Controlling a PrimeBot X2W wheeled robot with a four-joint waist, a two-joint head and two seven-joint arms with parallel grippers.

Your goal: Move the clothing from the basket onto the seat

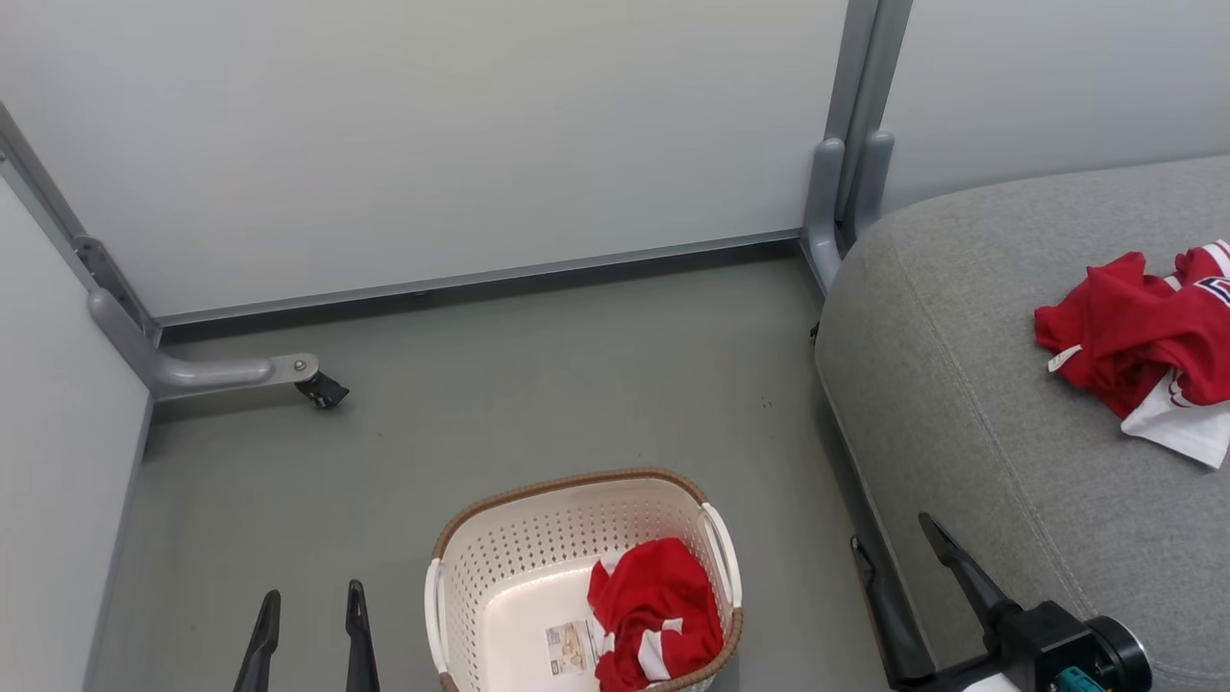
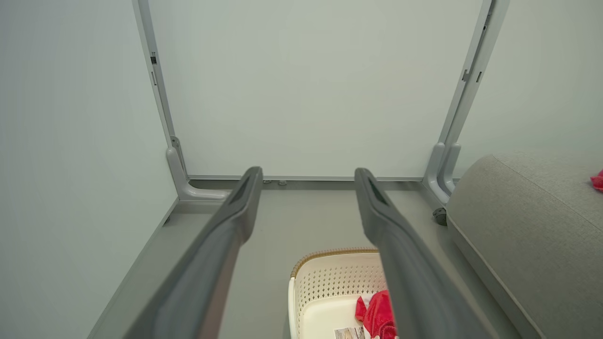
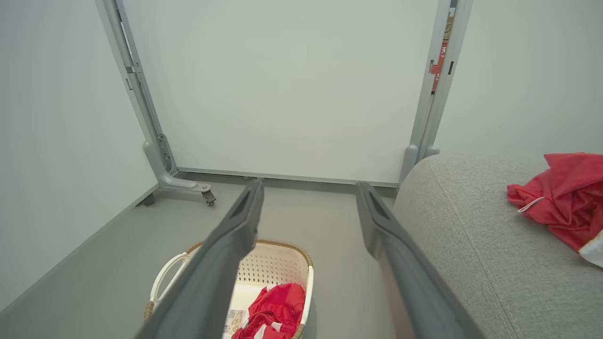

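The cream perforated basket stands on the floor at the bottom middle, with one crumpled red garment in its right half beside the label sticker. A second red and white garment lies on the grey seat at the right. My left gripper is open and empty, left of the basket. At the seat's left edge hangs my right gripper, open and empty as well. The right wrist view has the basket and its garment below the gripper.
Pale partition walls close off the back and left. A grey metal foot with a black caster sticks out at the left, and a grey post stands at the seat's back corner. Grey floor lies between the walls and the basket.
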